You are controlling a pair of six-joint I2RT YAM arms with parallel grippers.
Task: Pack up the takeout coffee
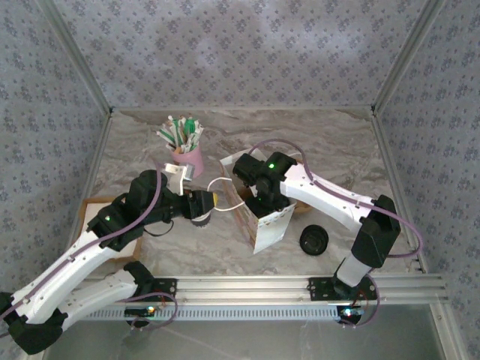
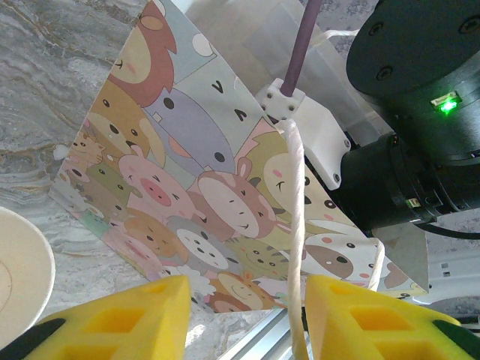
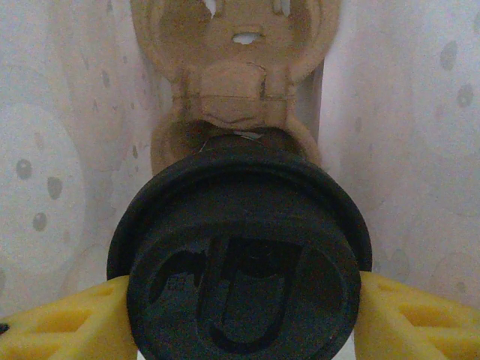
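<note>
One lidded cup (image 3: 241, 255) was clamped in the right gripper (image 3: 240, 334), yellow fingers (image 3: 64, 326) pressed to both sides, down inside the bag (image 1: 268, 226) with the carrier (image 3: 232, 90) just beyond it. Left gripper (image 2: 247, 304) stood parted outside the bag, the white handle (image 2: 298, 195) running between its fingers, not pinched. A loose lid (image 1: 313, 240) lay beside the bag.
</note>
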